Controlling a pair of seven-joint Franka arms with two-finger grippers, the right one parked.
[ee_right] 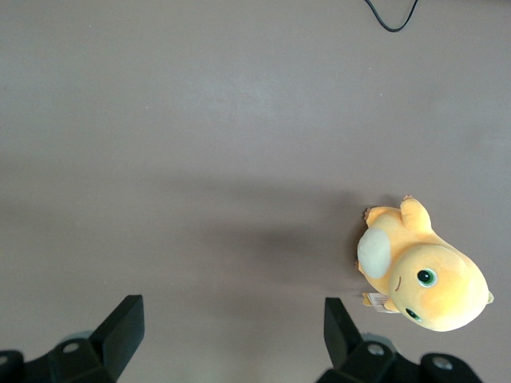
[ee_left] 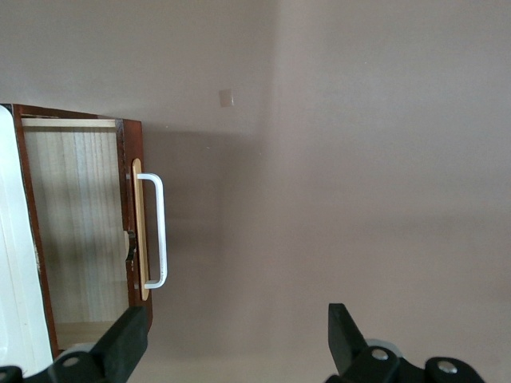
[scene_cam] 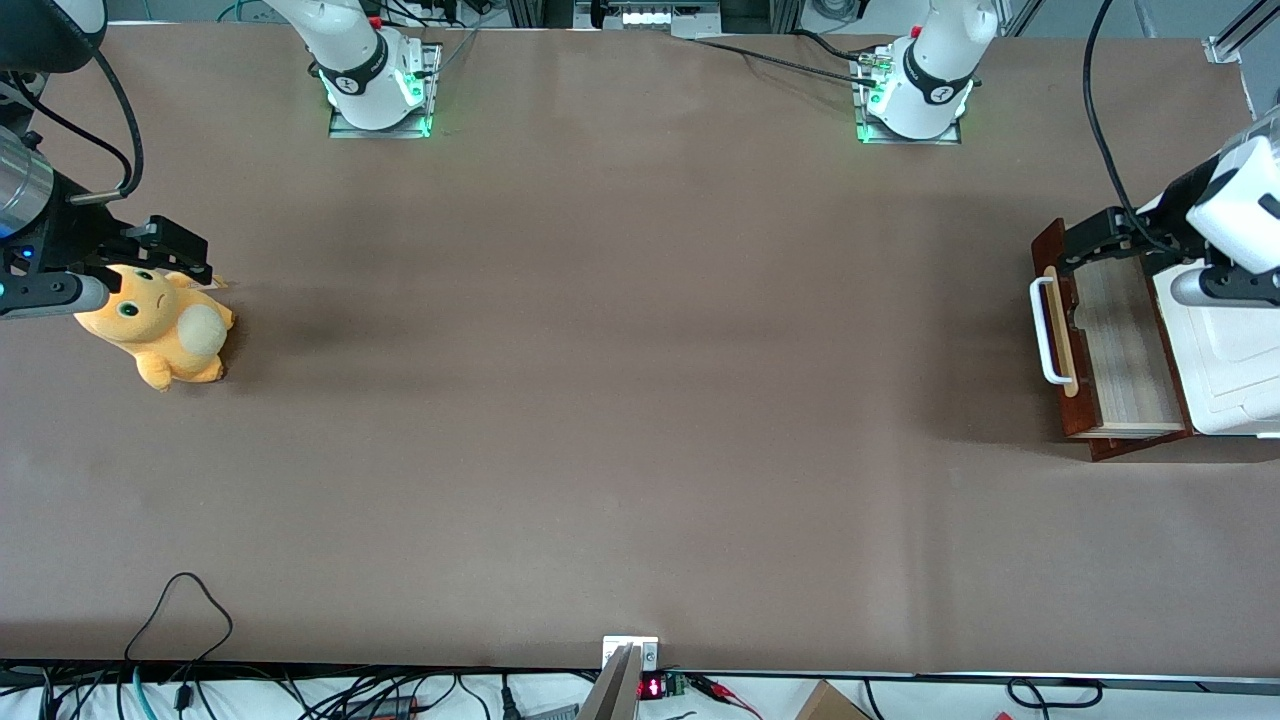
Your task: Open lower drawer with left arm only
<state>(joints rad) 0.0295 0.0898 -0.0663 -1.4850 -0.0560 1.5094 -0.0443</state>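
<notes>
The lower drawer (scene_cam: 1110,345) had a dark reddish-brown front, a white bar handle (scene_cam: 1047,330) on a pale wood strip, and a pale, straight-grained wood inside. The cabinet (scene_cam: 1225,365) above it was white. The left arm (scene_cam: 1235,215) was white, and its pincer (ee_left: 235,339), hanging above the table just out from the drawer's front with fingers spread wide, was black. The table (scene_cam: 620,400) was plain dull brown. The plush toy (scene_cam: 160,330) was orange-yellow with a cream belly and green eyes.
</notes>
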